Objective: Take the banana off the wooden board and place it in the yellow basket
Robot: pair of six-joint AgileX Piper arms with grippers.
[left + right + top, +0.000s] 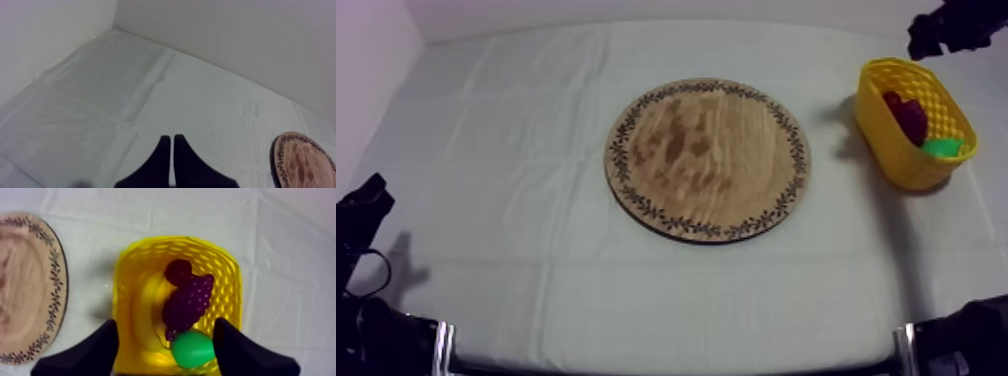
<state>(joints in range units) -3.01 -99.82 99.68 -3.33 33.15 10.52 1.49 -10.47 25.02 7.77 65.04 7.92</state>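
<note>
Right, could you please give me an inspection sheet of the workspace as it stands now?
surface: grey-white cloth, creased.
job's things: board bare; banana seems to lie in the basket, along its wall.
clutter: grapes, small red fruit and pear, all in the basket.
pincers: left pincer shut on nothing, over the cloth; right pincer open, over the basket.
cables: a black one loops from the left arm.
surroundings: pale walls at the back and left; no person.
</note>
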